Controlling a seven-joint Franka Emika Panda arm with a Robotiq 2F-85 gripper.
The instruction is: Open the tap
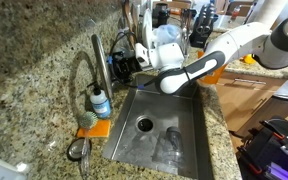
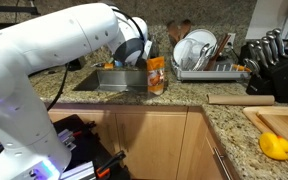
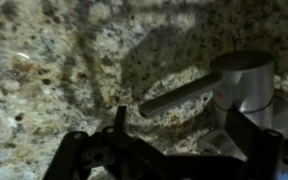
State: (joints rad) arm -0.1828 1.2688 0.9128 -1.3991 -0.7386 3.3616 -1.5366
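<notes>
Wrist view: fingers (image 3: 119, 125) apart, just beneath tap (image 3: 234, 80) handle.

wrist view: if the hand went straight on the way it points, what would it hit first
Probably the tap lever, which lies across the gap ahead of the open hand; speckled granite is behind it. Depth is hard to judge.
</notes>
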